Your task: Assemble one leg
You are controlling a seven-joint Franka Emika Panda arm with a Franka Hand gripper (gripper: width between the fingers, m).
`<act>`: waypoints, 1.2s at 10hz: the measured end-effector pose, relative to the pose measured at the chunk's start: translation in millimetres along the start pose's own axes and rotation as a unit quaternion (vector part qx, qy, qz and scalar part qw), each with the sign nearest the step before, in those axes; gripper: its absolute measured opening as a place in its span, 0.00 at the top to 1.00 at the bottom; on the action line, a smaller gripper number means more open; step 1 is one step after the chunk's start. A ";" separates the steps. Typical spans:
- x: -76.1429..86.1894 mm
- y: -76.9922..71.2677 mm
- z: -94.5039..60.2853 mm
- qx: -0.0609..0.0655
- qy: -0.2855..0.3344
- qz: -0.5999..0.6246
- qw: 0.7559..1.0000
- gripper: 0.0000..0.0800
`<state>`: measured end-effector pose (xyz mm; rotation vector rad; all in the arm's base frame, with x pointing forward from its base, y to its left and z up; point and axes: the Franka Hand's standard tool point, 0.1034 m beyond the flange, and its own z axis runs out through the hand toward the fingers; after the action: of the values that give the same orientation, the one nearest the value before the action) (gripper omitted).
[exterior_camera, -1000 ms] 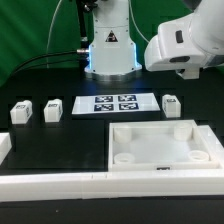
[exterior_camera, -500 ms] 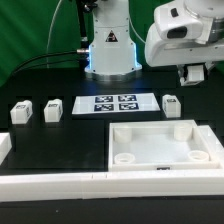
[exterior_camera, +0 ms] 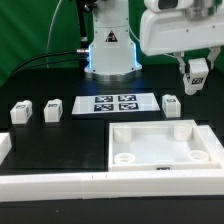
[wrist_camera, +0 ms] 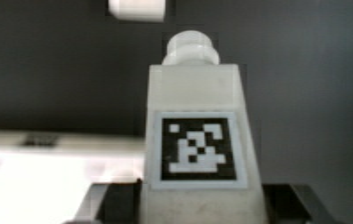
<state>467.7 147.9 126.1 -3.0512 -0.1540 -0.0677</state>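
Note:
My gripper point(exterior_camera: 195, 80) hangs high at the exterior view's right, above the table, shut on one leg point(exterior_camera: 196, 72). In the wrist view this leg point(wrist_camera: 199, 120) is a white post with a square black-and-white tag, and its round tip points away from the jaws. It sits between my gripper's point(wrist_camera: 199, 205) dark fingers point(wrist_camera: 111, 205). Three more legs lie on the black table: two at the left point(exterior_camera: 20, 113) point(exterior_camera: 52, 109) and one at the right point(exterior_camera: 171, 105), below the gripper. The white tray-like part point(exterior_camera: 200, 155) with round corner sockets lies in front.
The marker board point(exterior_camera: 118, 103) lies in the middle of the table before the robot's base point(exterior_camera: 110, 55). A long white wall point(exterior_camera: 60, 185) runs along the front edge. A small white object point(wrist_camera: 137, 8) shows beyond the held leg in the wrist view.
The arm's body has turned. The gripper with the leg has come into clearer view and still holds it.

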 end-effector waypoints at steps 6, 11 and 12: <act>42.3 20.6 -18.4 0.001 0.045 -0.023 0.999 0.63; 66.4 35.7 -16.5 -0.005 0.168 -0.057 0.984 0.63; 76.8 41.6 -17.6 -0.012 0.218 -0.071 0.973 0.63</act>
<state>547.6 112.7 143.8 -2.9511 -0.3378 -0.7449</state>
